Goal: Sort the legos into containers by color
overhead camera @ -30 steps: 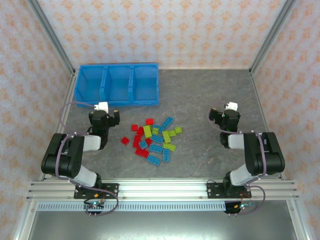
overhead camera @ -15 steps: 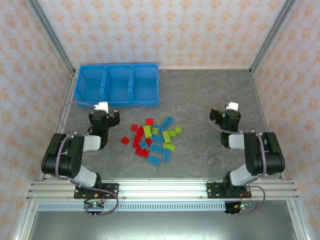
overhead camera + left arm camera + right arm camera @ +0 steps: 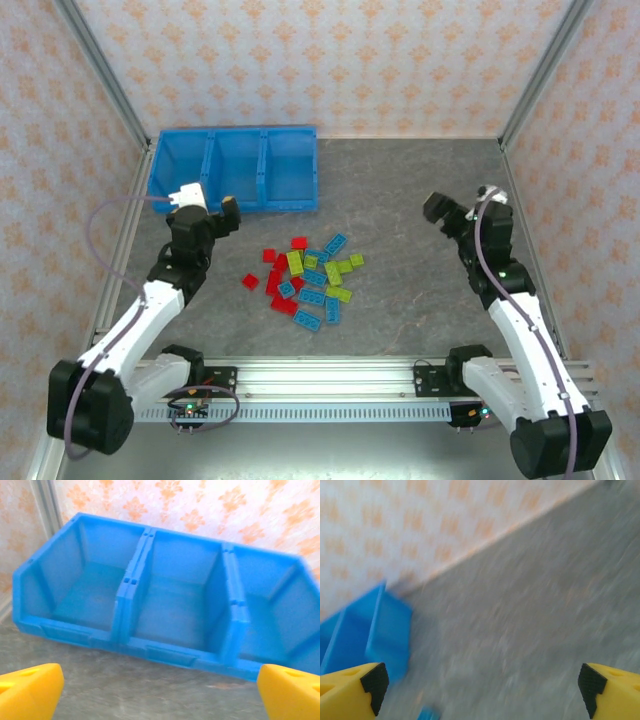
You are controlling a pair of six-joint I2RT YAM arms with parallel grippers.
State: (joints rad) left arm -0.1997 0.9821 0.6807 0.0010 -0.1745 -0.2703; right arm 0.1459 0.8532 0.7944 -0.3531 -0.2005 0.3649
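Red, blue and green legos (image 3: 308,280) lay scattered mid-tabletop; the 3 blue containers (image 3: 233,200) stood far-left, empty.

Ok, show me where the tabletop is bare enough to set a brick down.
Bare grey stone-look tabletop lies right of the long bright-blue plastic bin tray. Another strip runs between the pile of red, blue and green plastic bricks and the aluminium front rail. The middle, at the pile, is crowded.

Top view is evenly, brightly lit and sharp; only faint soft shadows are seen on the table (image 3: 400,200). Left wrist view is bright, the bin tray (image 3: 175,605) softened toward the right edge. Right wrist view is heavily blurred, table texture smeared, wallpaper (image 3: 395,520) washed out at upper left.
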